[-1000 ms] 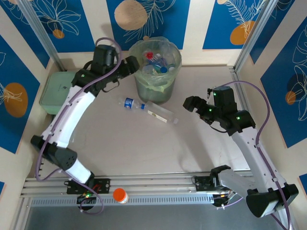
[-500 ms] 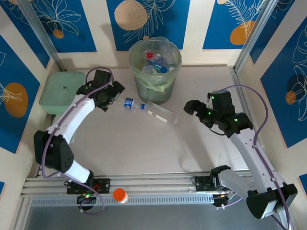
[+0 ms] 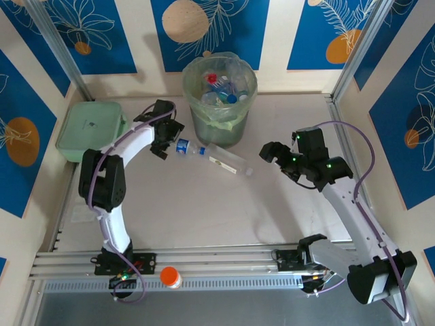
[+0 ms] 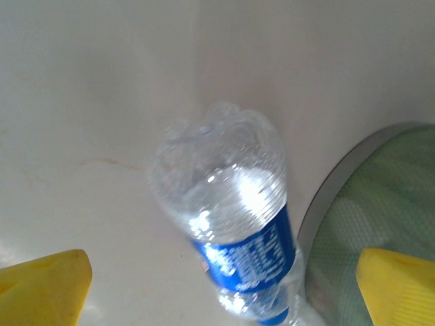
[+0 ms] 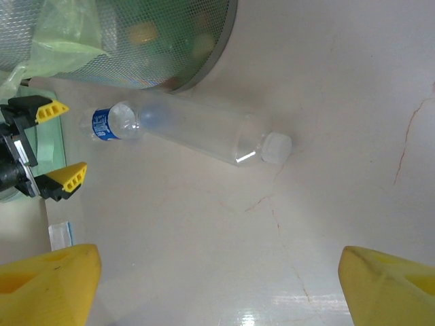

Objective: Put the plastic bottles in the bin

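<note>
Hovering left claw (image 3: 170, 141), jaws spread wide, facing blue-labelled bottle (image 3: 187, 147).

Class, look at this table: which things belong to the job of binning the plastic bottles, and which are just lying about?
Part of the job:
- blue-labelled bottle, lying on the table
- long clear bottle, lying beside it
- binned bottles
- bin
- left gripper and right gripper, both open

Just lying about:
- green lidded box
- orange-capped jar
</note>
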Robot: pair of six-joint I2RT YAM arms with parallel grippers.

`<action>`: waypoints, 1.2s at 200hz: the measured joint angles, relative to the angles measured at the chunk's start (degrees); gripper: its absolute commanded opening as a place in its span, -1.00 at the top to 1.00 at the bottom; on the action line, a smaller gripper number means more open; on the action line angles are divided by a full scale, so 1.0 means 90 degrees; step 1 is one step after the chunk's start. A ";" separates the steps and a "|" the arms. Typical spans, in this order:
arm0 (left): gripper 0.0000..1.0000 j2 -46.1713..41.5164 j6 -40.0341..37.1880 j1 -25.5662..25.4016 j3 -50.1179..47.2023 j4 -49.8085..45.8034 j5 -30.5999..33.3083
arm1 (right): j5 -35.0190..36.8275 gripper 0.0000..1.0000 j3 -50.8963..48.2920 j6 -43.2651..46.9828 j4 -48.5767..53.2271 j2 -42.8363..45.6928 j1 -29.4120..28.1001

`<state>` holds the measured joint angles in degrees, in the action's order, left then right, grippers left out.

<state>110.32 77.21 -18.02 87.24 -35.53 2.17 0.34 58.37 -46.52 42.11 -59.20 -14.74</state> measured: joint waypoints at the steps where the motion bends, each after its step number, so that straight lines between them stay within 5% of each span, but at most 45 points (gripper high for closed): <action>1: -1.00 0.0015 0.0010 0.0000 0.0015 0.0000 0.0000 | -0.0007 -0.81 0.0000 0.0000 -0.0010 -0.0007 0.0005; 68: -0.86 0.0979 0.0542 -0.0204 0.0787 -0.0080 0.0168 | -0.0083 -0.81 0.0000 0.0005 -0.0085 -0.0056 0.0260; 148: -0.09 0.1231 0.0678 -0.0221 0.0729 -0.0100 0.0291 | -0.0209 -0.76 -0.0049 0.0002 -0.0075 0.0027 0.0474; 240: 0.02 0.0374 0.0197 -0.0214 -0.0182 0.0121 0.0437 | -0.0401 -0.74 -0.0034 0.0107 0.0087 0.0595 0.0474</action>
<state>113.69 78.98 -19.94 85.60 -34.44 6.11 -3.27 58.06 -45.56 42.89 -53.84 -10.48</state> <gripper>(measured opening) 0.521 0.873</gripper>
